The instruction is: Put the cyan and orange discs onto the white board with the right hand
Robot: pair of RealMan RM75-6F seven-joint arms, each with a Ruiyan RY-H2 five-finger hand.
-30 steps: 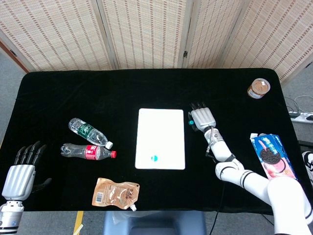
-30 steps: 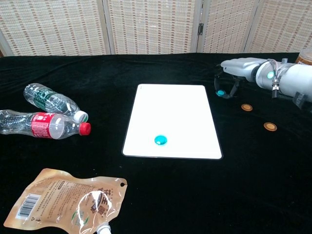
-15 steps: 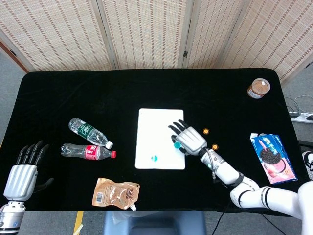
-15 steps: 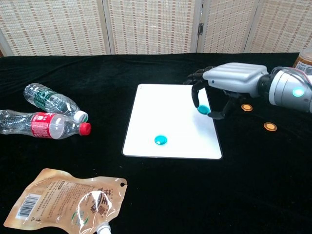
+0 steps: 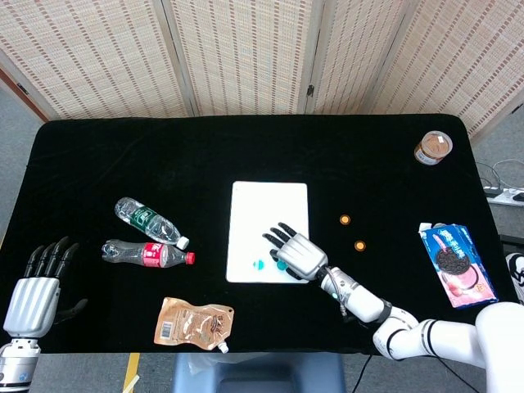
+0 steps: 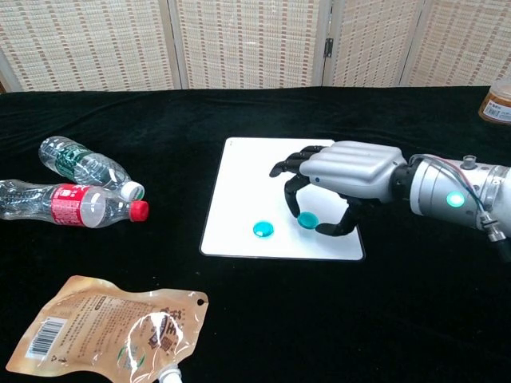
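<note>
The white board (image 5: 264, 209) (image 6: 251, 171) lies flat at the table's middle. One cyan disc (image 5: 259, 264) (image 6: 263, 230) rests on its near part. My right hand (image 5: 295, 255) (image 6: 345, 171) reaches over the board's near right corner and pinches a second cyan disc (image 5: 281, 264) (image 6: 307, 219) between thumb and a finger, just above or on the board; I cannot tell which. Two orange discs (image 5: 345, 219) (image 5: 359, 245) lie on the black cloth right of the board; the chest view hides them behind the arm. My left hand (image 5: 33, 295) sits at the near left, fingers apart and holding nothing.
Two plastic bottles (image 5: 147, 219) (image 5: 147, 254) lie left of the board, and a brown pouch (image 5: 195, 324) lies near the front edge. A jar (image 5: 432, 148) stands at the far right and a cookie pack (image 5: 458, 260) lies at the right edge.
My right hand picked the cyan disc up from right of the board and carried it left and nearer, over the board's near right part. The left hand stayed put.
</note>
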